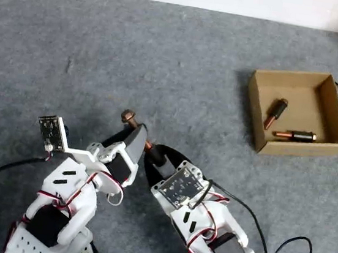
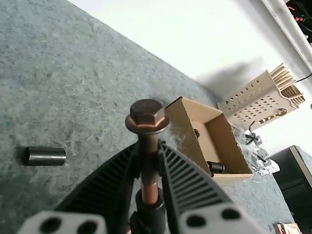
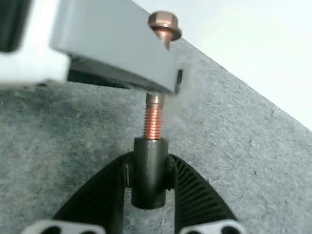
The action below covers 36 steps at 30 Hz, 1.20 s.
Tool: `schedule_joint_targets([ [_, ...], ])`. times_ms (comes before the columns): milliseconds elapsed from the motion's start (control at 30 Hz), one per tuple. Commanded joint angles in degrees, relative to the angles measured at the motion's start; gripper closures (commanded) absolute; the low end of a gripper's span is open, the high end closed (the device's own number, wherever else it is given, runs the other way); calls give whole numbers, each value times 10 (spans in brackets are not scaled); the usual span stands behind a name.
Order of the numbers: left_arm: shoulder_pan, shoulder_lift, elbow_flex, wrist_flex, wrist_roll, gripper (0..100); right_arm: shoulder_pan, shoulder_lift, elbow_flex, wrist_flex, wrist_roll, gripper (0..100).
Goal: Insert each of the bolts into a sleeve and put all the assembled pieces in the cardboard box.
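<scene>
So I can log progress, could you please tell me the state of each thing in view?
Held sleeve: clamped in the right jaws.
Bolt: clamped in the left jaws, tip at that sleeve's mouth, thread mostly outside.
Loose sleeve: lying on its side, no bolt in it.
Box: open, holding two assembled pieces.

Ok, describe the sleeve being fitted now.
On the grey mat, look where the two arms meet. The black sleeve is clamped in the right gripper, a copper bolt at its mouth; the other sleeves lie on the mat or in the cardboard box.
</scene>
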Motion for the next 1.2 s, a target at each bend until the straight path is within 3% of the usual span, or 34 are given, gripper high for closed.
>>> schedule_joint_targets([
  [0, 19, -7, -17, 17, 0, 994, 7, -10, 51, -24, 5, 994],
  [300, 118, -7, 23, 73, -59, 994, 8, -10, 51, -24, 5, 994],
  [633, 123, -7, 49, 46, -86, 988, 23, -10, 51, -25, 5, 994],
  [733, 123, -7, 49, 47, -87, 895, 23, -10, 51, -25, 5, 994],
  [900, 123, -7, 70, 46, -87, 571, 31, -10, 51, -25, 5, 994],
  [1000, 115, -7, 76, 41, -82, 446, 46, -10, 51, -25, 5, 994],
  [1167, -55, -7, 65, -38, -6, 431, 49, -8, 51, -25, 4, 994],
])
